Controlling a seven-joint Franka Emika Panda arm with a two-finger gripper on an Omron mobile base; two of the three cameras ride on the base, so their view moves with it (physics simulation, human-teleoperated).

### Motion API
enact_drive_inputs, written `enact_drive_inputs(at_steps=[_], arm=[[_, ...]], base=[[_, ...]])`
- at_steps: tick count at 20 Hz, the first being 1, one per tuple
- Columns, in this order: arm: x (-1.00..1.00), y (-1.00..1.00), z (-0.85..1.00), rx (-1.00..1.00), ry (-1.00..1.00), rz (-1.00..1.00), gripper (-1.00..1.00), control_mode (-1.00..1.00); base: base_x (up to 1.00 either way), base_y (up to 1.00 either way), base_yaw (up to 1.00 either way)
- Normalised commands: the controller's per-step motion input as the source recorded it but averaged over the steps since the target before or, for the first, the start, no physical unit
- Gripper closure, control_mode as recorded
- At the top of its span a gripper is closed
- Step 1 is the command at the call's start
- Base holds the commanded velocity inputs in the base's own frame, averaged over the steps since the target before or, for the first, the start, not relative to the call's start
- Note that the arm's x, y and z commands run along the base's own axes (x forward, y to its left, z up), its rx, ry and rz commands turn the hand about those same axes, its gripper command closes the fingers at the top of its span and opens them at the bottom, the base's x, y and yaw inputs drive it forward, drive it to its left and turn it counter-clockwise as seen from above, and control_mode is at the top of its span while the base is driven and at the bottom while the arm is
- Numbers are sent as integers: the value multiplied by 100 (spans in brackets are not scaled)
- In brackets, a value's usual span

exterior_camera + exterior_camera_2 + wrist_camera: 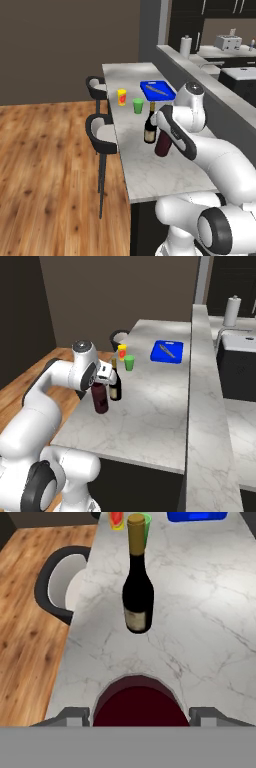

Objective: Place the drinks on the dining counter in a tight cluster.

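While gripped, maroon bottle (100, 397) hangs upright.

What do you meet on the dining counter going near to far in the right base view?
Maroon bottle in the tool → wine bottle → green cup → yellow cup → blue cutting board, all on the dining counter.

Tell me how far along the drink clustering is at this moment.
Done: the wine bottle stands upright on the dining counter. In hand: the gripper holds the maroon bottle just beside the wine bottle, apparently not yet released. Left: setting it down close and adding any other drink. The yellow cup and green cup stand farther along.
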Motion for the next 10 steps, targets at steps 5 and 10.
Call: enact_drive_inputs(at_steps=[5, 10], arm=[[6, 0, 0, 0, 3, -1, 100, -100], [14, 0, -1, 0, 0, -2, 100, -100]], base=[[0, 0, 0], [0, 0, 0]])
